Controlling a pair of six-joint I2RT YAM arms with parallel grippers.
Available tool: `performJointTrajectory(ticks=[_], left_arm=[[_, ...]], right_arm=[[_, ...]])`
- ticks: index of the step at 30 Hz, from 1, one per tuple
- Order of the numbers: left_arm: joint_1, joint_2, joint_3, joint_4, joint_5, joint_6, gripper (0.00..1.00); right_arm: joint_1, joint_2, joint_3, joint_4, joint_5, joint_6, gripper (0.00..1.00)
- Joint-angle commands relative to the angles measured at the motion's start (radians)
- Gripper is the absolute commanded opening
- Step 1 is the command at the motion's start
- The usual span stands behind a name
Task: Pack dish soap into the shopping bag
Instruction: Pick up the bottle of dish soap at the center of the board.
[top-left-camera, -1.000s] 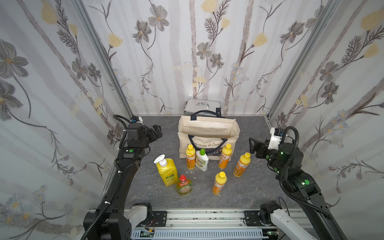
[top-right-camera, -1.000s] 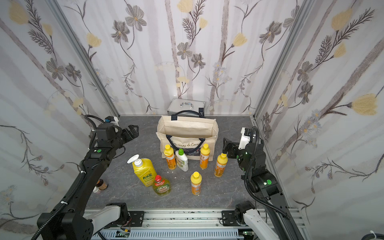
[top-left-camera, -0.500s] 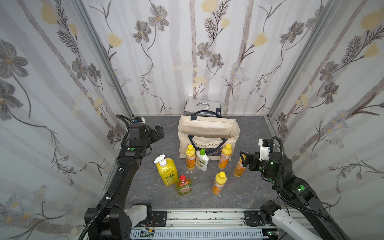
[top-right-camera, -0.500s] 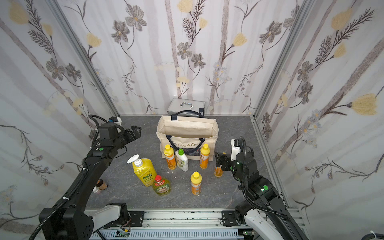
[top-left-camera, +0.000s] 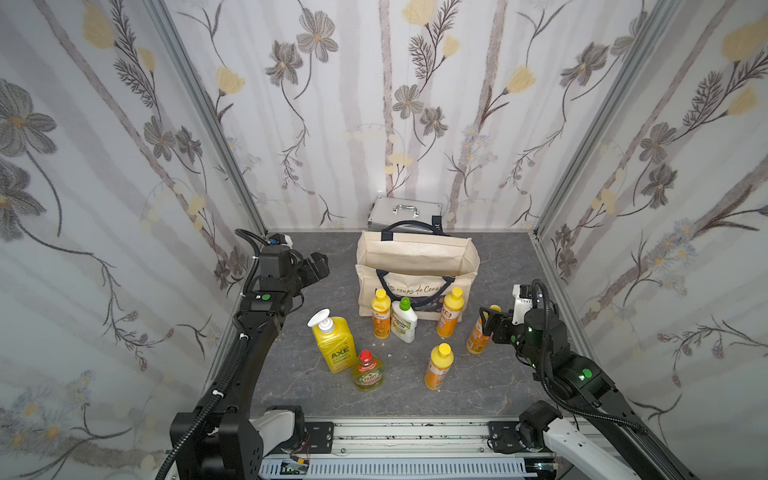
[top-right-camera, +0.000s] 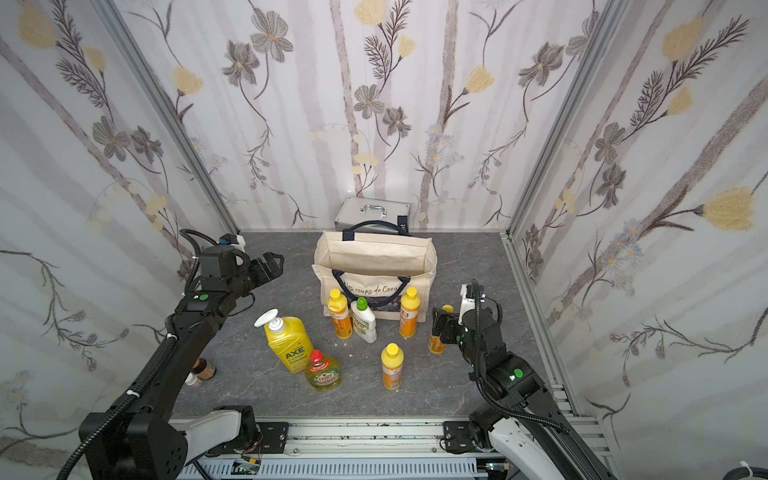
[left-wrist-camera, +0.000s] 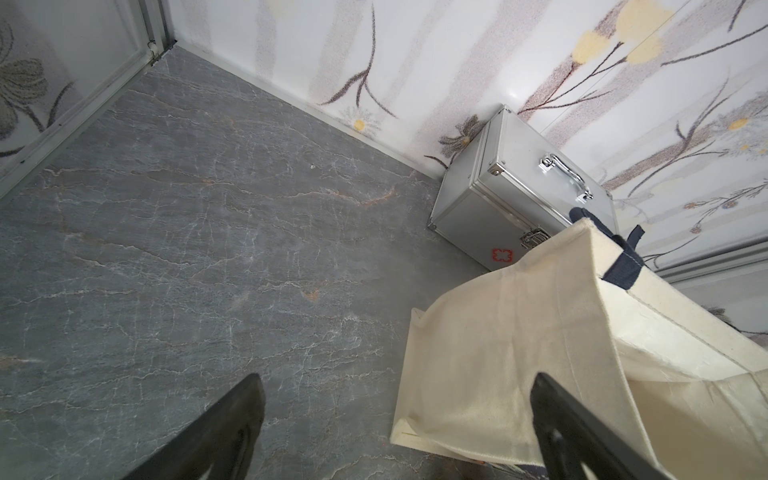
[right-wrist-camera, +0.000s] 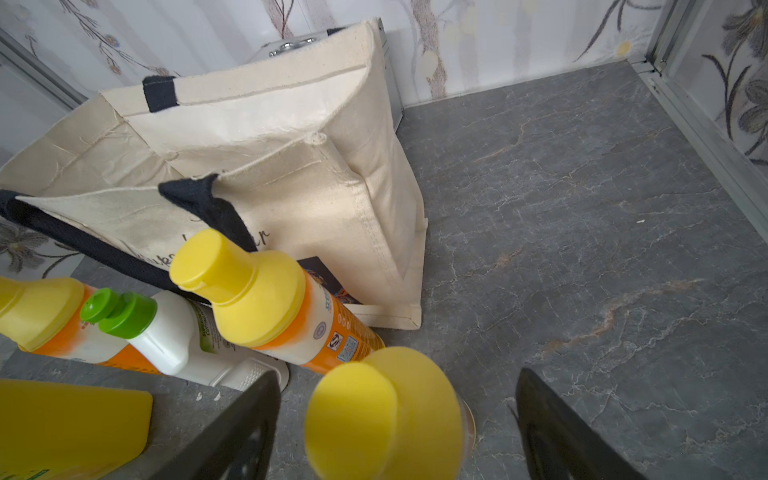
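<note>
The right gripper (right-wrist-camera: 395, 376) has its fingers apart, one on each side of the yellow cap of an orange dish soap bottle (right-wrist-camera: 382, 411). The bottle stands upright between them, and I see no pad touching it yet. I judge that it is taken first because it is the outermost bottle, so nothing crowds the fingers. The shopping bag (top-left-camera: 415, 257) stands open-mouthed just beyond the fingertips and toward the robot's left, so the carry should be short.

The left gripper (left-wrist-camera: 395, 376) is also spread and empty, and it points at the near side wall of the bag, perhaps to steady it. The silver metal case (left-wrist-camera: 523, 195) is further on behind the bag.

The AXE pump bottle (top-left-camera: 334, 347), the Fairy bottle (top-left-camera: 368, 372), the white green-capped bottle (top-left-camera: 404, 320) and three more orange bottles stand well to the left of the right gripper, and none is packed.

A second ago the right arm hung higher and clear of the bottle. It has since dropped and slid in until it covers the bottle's neck. The left gripper has edged slightly toward the bag. The bottles and the bag have not moved.
</note>
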Motion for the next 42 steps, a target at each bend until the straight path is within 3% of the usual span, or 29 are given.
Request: performJointTrajectory(ticks=[1, 10, 25, 37, 42], left_arm=[[0.001, -0.003, 0.005, -0.007, -0.006, 0.015, 1.00], [-0.001, 0.009, 0.009, -0.011, 0.010, 0.017, 1.00], [-0.001, 0.026, 0.012, -0.015, 0.016, 0.024, 1.00], [-0.002, 0.025, 0.009, -0.012, 0.019, 0.022, 1.00], [-0.002, 0.026, 0.010, -0.013, 0.018, 0.023, 1.00]], right_arm=[[0.002, 0.030, 0.005, 0.080, 0.023, -0.036, 0.84], [0.017, 0.061, 0.012, 0.108, 0.030, -0.062, 0.81], [0.038, 0.107, 0.020, 0.083, 0.077, -0.086, 0.64], [0.041, 0.105, -0.008, 0.071, 0.100, -0.071, 0.60], [0.046, 0.099, -0.010, 0.074, 0.115, -0.072, 0.53]])
